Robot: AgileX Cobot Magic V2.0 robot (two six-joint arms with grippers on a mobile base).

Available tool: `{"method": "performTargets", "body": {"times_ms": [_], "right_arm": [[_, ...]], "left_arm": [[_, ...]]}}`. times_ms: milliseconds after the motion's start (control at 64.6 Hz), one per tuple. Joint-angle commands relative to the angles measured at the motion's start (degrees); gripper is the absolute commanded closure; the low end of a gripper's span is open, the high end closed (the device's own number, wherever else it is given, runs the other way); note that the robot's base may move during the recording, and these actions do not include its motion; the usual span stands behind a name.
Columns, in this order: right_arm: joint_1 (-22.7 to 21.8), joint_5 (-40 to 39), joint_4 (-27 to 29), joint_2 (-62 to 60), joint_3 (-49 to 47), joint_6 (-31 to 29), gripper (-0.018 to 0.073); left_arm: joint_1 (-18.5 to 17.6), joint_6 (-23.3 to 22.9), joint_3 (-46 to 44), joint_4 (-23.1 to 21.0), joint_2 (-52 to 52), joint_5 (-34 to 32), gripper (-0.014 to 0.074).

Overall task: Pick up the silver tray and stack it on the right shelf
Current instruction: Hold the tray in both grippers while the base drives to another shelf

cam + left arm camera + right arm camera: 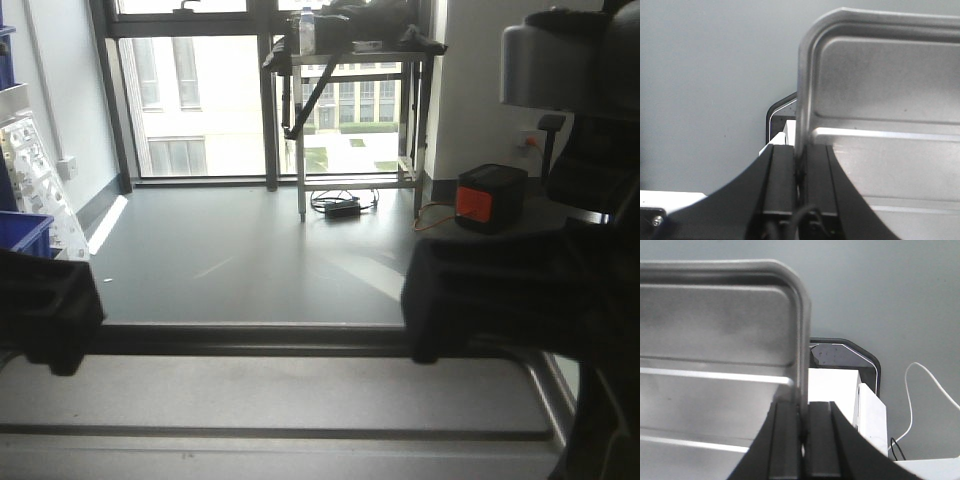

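Silver tray pinched at opposite rims, left gripper and right gripper both clamped on; we judge this keeps it level.

The tray is shiny silver-grey metal, with two brighter, almost white stripes across its floor and a darker grey shade near its rim. The left gripper and the right gripper are both matt black. The floor is plain blue-grey with pale patches of light. A box by the wall is black with an orange front. At the left edge a bin is strong blue, and the panel beside it is white with a pattern of small holes. A thin cable is white.
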Motion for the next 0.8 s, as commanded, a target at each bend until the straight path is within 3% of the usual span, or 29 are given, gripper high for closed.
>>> {"method": "performTargets", "body": {"times_ms": [0,789], "right_arm": [[-0.1,2.4,-2.1,-1.3,-1.3,-0.4,0.0501],[-0.1,3.9,-2.1,-1.3,-1.3,-0.4,0.0501]], "left_arm": [[-0.1,-0.3,-1.4,2.3,-1.2,5.0,0.0689],[-0.1,-0.3,-1.4,2.3,-1.2,5.2,0.0689]]}}
